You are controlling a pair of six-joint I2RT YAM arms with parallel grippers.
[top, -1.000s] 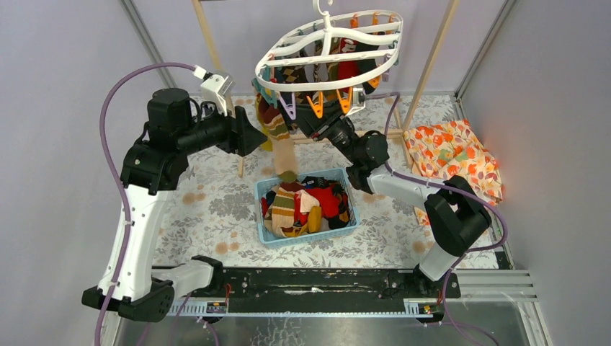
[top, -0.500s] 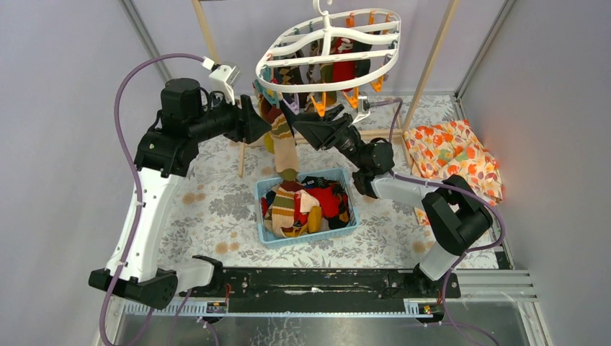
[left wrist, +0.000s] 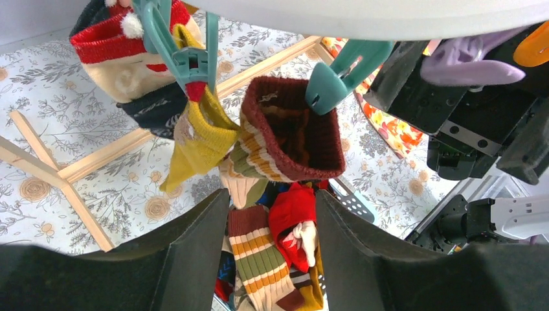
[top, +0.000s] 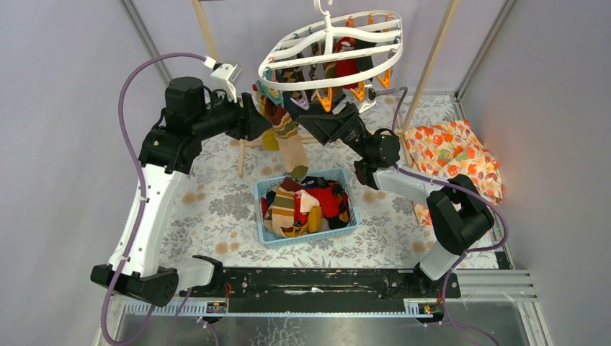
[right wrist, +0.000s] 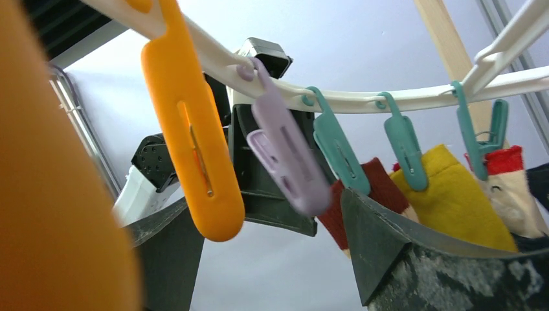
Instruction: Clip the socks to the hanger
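Striped green-orange-tan knit sock [left wrist: 285,139] apparently clipped under white plastic oval hanger [left wrist: 388,10], other socks [left wrist: 194,136] beside it; many unclipped in blue plastic basket [top: 310,236] below hanger. Left gripper [left wrist: 272,197] half open, right gripper [right wrist: 265,214] spread wide, both empty.

- The right claw [top: 306,124] opened wider and drew back a little under the hanger [top: 317,85].
- The left claw [top: 261,121] moved closer to the striped sock [top: 290,144].

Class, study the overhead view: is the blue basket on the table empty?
No: the blue basket holds a heap of socks in red, yellow and striped colours.
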